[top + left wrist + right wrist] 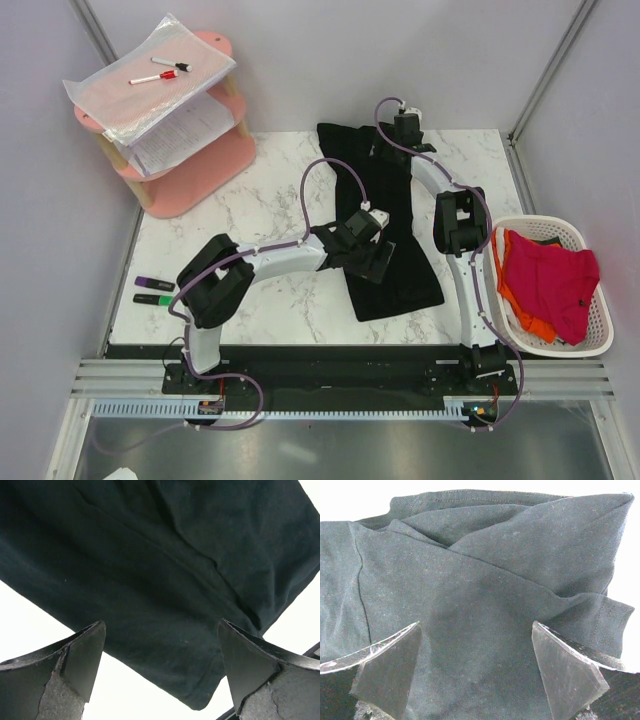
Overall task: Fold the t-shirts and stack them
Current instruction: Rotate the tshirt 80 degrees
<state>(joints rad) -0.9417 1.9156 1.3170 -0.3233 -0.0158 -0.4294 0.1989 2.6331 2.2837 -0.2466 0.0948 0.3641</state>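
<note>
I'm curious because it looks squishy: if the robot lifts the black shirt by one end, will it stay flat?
Probably not: the black shirt lies in soft folds, so it would likely droop. It looks like thin cloth, so probably light. Pushed, it would likely bunch up like its wrinkled far end.

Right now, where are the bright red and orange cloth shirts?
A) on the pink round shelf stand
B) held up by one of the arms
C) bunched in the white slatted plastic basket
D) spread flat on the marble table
C: the bright red cloth shirt and the orange shirt lie crumpled together inside the white slatted plastic basket.
</note>
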